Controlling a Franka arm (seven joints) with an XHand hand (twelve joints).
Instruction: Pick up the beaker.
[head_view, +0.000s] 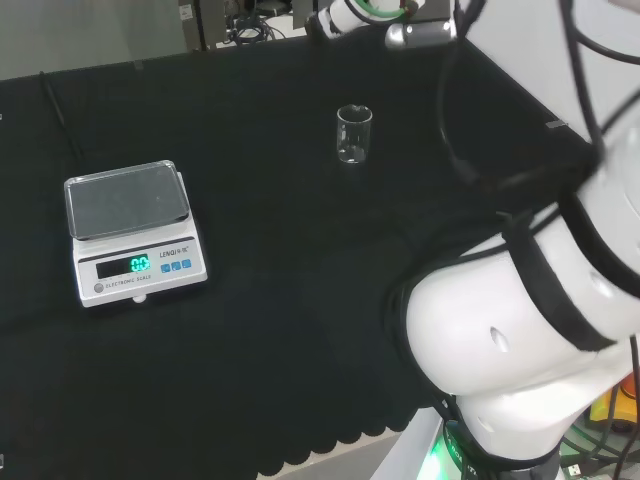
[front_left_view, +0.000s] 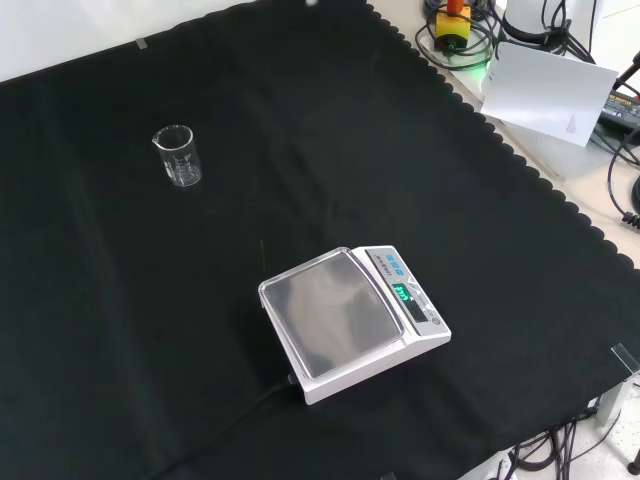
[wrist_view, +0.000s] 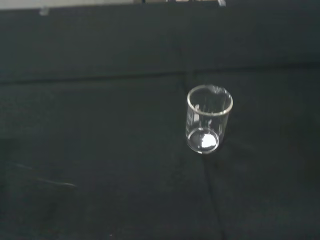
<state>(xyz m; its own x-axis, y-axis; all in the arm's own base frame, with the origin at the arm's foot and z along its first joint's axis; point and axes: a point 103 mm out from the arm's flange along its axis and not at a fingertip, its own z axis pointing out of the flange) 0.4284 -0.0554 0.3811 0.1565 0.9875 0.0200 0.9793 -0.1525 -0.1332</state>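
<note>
1. A white scale (head_view: 133, 232) with a lit green readout sat at the left of the head view, well apart from everything else on the black cloth (head_view: 280, 330).
2. The beaker (head_view: 354, 134) stood upright and alone toward the middle of that view, mouth up, so its long axis ran vertical; it looked empty.
3. In the front view the beaker (front_left_view: 178, 155) was upper left, with the scale (front_left_view: 352, 321) nearer the middle and lower.
4. The wrist view looked down on the beaker (wrist_view: 209, 119), which suggested it lay ahead of and below the palm, though I could not tell whether the fingers were apart or curled.
5. Nothing appeared to block a descent.
</note>
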